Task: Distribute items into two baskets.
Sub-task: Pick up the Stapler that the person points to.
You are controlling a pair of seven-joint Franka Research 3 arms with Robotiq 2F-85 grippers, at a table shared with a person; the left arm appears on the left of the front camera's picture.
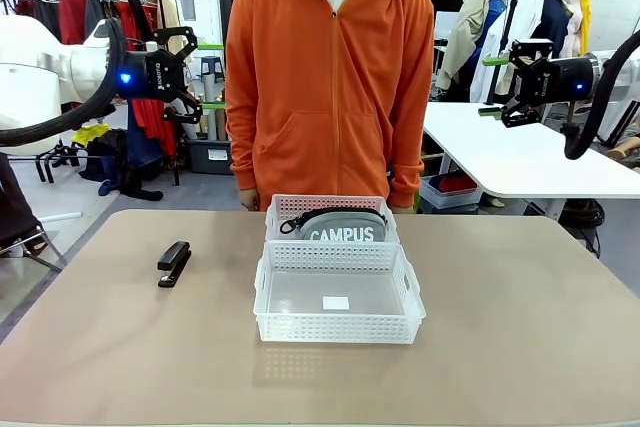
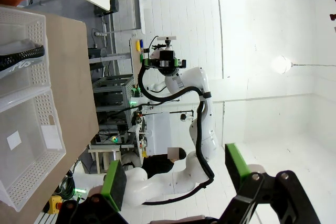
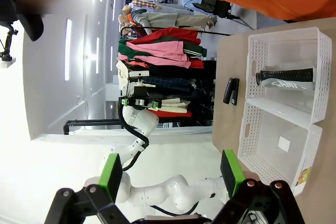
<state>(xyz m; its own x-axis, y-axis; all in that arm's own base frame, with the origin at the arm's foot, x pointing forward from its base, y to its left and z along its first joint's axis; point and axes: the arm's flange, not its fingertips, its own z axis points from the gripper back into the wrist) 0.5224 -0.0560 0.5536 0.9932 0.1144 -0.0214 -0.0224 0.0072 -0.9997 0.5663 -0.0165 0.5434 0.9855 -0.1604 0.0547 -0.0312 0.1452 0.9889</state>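
Observation:
Two translucent white lattice baskets stand one behind the other at the table's middle. The grey CAMPUS pouch point(image 1: 339, 226) lies in the far basket point(image 1: 283, 209), also seen as the pouch point(image 3: 287, 80) in the right wrist view. The near basket point(image 1: 338, 327) holds only a small white label. The black stapler point(image 1: 174, 263) lies on the table left of the baskets, and shows as the stapler point(image 3: 231, 90). My left gripper point(image 1: 193, 76) hangs open high at the left. My right gripper point(image 1: 495, 86) hangs open high at the right. Both are far above the table.
A person in an orange hoodie point(image 1: 330, 77) stands at the far edge right behind the baskets. Clothes racks point(image 1: 90, 7) and a white table point(image 1: 530, 152) stand beyond. The tan tabletop point(image 1: 520, 327) has free room on both sides of the baskets.

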